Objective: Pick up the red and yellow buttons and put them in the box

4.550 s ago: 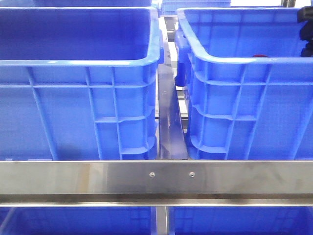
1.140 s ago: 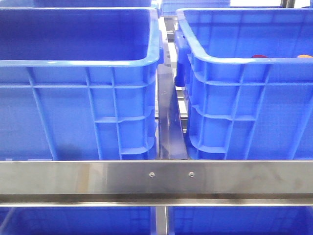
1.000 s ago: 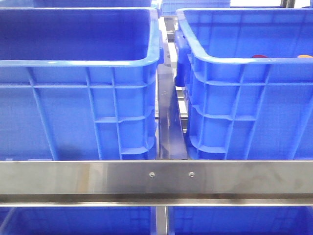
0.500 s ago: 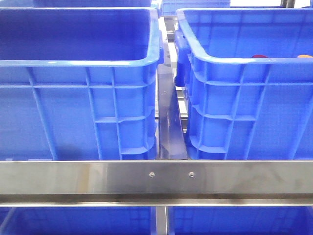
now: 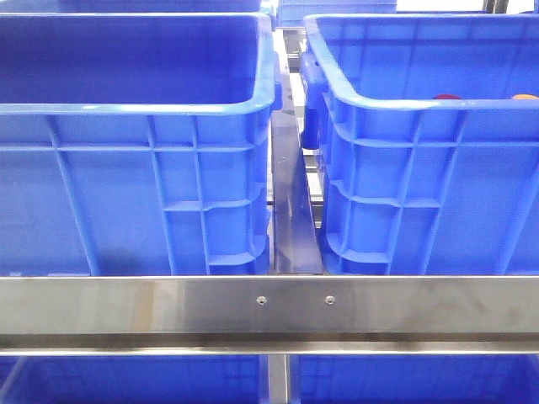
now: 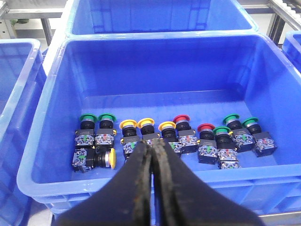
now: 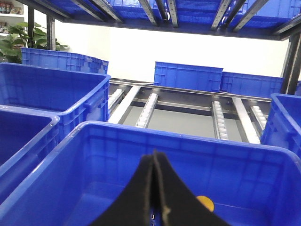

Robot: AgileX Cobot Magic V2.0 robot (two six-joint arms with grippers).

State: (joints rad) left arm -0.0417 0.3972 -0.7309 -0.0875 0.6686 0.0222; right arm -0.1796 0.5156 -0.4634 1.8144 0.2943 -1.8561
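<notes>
The left wrist view shows one crate [image 6: 47, 155] holding eleven push-button units: five with green caps [image 6: 88, 117], four with yellow caps [image 6: 128, 124], and two with red caps [image 6: 181, 118]. The front view shows two blue crates side by side, left [image 5: 135, 189] and right [image 5: 429, 189].

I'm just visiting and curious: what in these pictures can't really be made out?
- Front view: right blue crate wall hides its contents; only a red button top and an orange-yellow one peek over the rim.
- Right wrist view: shut right tool covers the crate floor.
- Left wrist view: shut left tool partly hides one yellow button.
</notes>
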